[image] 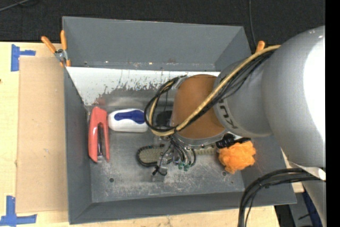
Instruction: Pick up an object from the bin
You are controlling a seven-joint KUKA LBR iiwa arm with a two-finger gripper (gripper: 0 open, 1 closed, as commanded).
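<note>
My gripper [171, 161] is low over the middle of the bin floor, under the arm's wrist. Its tip is at the right end of a dark olive oval thing [148, 155] with a mesh-like surface that lies flat there. Whether it touches that thing cannot be told. A white and blue rounded thing [126, 119] lies just behind and to the left. An orange fluffy lump [237, 157] sits on the floor to the right of the gripper.
A red stapler [98, 134] lies lengthwise along the left wall. The arm with its brown cover and cables hangs over the right half of the bin. Bare floor runs along the front wall.
</note>
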